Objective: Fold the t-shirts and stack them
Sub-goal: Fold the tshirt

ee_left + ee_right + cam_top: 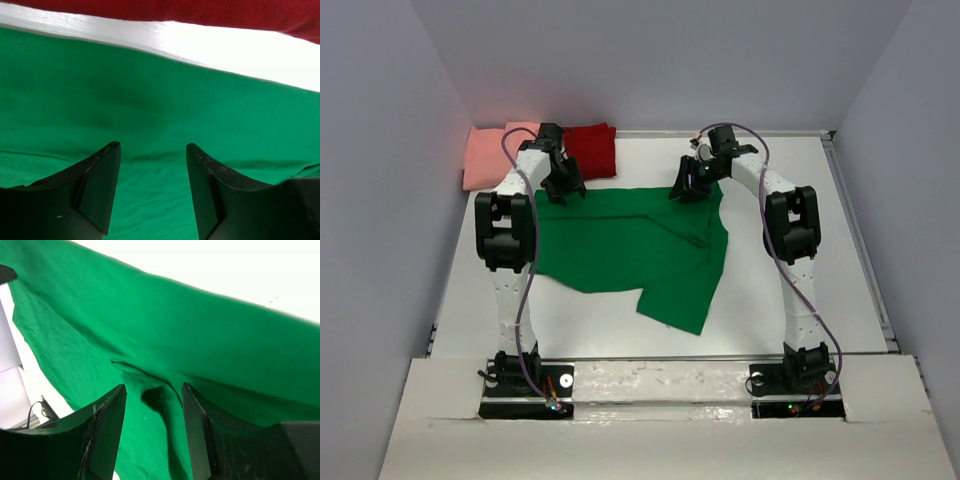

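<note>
A: Working on the bright green short-sleeved soft fabric t-shirt (620,245), spread on the white desk (800,200) right beneath both grippers and reaching back toward the arm bases.

B: Holding anything?

A: No. Not with the left gripper (152,145): jaws parted, nothing between them, poised just above the cloth's far edge. Nor with the right gripper (154,388): likewise standing apart, over a small wrinkle, gripping nothing.

B: And the others?

A: Found the folded dark red fabric shirt (592,148) just beyond the left gripper, near the green edge but apart from it. Found the folded salmon-pink fabric shirt (490,155) farther out to its left, beside the red one.

B: So mid-fold on the green one, probably between grasps?

A: Judging so. Looks uneven, with one side doubled over and a flap lying askew on the near side.

B: Next?

A: Likely calls for lowering both onto the far edge, pinching cleanly, then drawing it evenly toward the bases. Worth watching that wrinkle under the right one.
</note>
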Robot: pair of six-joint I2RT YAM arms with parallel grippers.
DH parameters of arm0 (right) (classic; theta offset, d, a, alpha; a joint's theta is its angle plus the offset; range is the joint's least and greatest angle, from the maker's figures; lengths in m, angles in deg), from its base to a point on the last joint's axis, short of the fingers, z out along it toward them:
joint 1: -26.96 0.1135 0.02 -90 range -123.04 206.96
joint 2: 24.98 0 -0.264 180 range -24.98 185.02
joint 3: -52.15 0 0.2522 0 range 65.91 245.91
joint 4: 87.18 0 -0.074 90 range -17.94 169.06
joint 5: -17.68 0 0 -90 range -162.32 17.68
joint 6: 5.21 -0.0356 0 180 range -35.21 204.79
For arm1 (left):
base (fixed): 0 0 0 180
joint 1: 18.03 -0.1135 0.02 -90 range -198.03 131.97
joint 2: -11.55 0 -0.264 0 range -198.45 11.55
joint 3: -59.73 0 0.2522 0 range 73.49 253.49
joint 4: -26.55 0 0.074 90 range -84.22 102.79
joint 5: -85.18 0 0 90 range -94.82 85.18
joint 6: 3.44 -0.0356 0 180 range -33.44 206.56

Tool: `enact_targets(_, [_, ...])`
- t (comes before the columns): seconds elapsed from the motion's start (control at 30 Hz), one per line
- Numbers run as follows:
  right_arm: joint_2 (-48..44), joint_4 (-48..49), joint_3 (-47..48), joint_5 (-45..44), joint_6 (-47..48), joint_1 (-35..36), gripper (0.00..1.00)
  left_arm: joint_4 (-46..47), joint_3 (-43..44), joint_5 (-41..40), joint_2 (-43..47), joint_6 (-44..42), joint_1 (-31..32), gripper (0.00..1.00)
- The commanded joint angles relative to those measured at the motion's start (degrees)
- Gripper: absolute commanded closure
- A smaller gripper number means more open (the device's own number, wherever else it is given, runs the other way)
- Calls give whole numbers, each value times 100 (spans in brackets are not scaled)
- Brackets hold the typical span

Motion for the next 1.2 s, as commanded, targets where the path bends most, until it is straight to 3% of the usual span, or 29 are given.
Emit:
enact_targets(0.0, [49,-140,497,186,108,57,46,52,-126,-8,-15,-52,68,36])
enact_targets(0.23, [137,-166,445,212,47,163,46,140,-381,27,-112,-78,77,37])
enact_targets(0.5, [155,-122,269,239,-6,268,46,132,-531,115,-296,-95,77,52])
enact_targets(0.9, [137,97,-354,283,20,321,46,61,-531,98,-419,-95,77,52])
enact_targets(0.97, [111,132,-495,282,20,374,63,35,-496,80,-428,-104,68,52])
enact_targets(1.0, [94,133,-522,283,20,374,82,17,-470,80,-454,-104,77,52])
enact_targets(1.07, [24,150,-609,326,-6,374,89,0,-434,71,-472,-113,77,52])
enact_targets(1.17, [-91,176,-697,388,-41,374,88,-18,-408,54,-490,-122,77,52])
